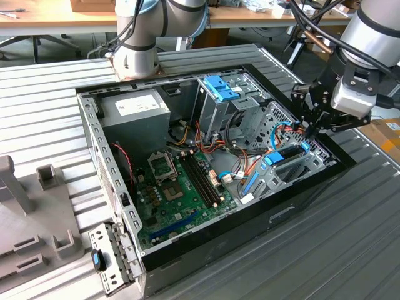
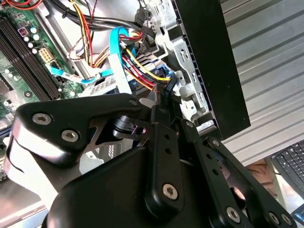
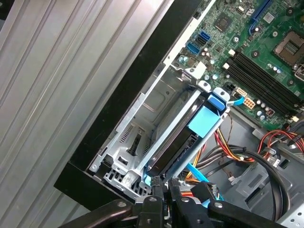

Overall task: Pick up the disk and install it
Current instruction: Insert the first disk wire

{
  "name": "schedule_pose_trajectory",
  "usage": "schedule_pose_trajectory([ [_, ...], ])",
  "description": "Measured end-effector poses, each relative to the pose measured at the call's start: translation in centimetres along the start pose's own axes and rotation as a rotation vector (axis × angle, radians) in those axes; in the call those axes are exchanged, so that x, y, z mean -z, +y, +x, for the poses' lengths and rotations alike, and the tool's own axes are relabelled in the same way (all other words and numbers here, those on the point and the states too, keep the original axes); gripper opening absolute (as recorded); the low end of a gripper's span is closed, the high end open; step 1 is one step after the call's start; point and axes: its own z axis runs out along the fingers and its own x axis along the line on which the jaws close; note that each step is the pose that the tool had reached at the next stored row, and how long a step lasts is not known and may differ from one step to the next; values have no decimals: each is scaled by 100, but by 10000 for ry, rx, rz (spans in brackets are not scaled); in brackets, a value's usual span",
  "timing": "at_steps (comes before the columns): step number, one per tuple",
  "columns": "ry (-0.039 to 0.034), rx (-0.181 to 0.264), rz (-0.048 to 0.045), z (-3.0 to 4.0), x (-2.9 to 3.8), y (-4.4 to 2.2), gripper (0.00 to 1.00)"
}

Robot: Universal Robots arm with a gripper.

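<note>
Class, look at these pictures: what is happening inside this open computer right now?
A robot arm has its gripper down at the drive bay in the corner of an open computer case, on the exterior view's right. The disk, a black hard drive in blue carrier rails, sits in the metal drive bay beside the motherboard. The fingertips are at the disk's end, near the power and data cables. Whether they are clamping it is unclear.

Exterior view looks down from above on the open computer case (image 1: 187,247); both wrist views sit close inside it.
</note>
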Motion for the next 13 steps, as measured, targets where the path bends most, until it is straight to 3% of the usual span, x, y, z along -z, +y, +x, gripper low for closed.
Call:
schedule_pose_trajectory([
  [10,201,-857,-103,-3,-20,5,16],
  [13,226,-991,-114,-41,-8,58,16],
])
